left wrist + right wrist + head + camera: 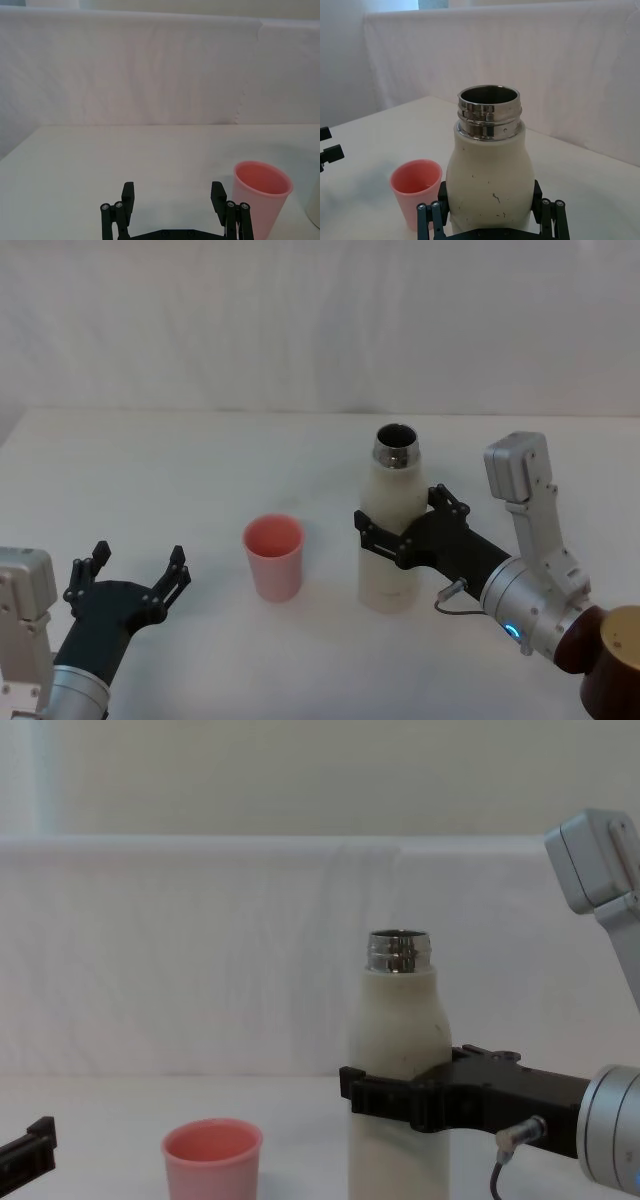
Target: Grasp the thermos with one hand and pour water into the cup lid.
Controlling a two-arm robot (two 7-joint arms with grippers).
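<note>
Thermos (392, 540) upright in right hand (400, 525); cup lid (273, 556) beside.

thermos (487, 175) base cut off in right wrist view, cup lid (212, 1158) bottom cropped — chest view

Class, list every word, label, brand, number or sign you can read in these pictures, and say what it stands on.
No text can be read.
Thermos, held in the right claw: dark specks on the body, no legible lettering.
Cup lid: plain pink, no marking.
Left claw, open and idle near the table's left side: no label visible.
</note>
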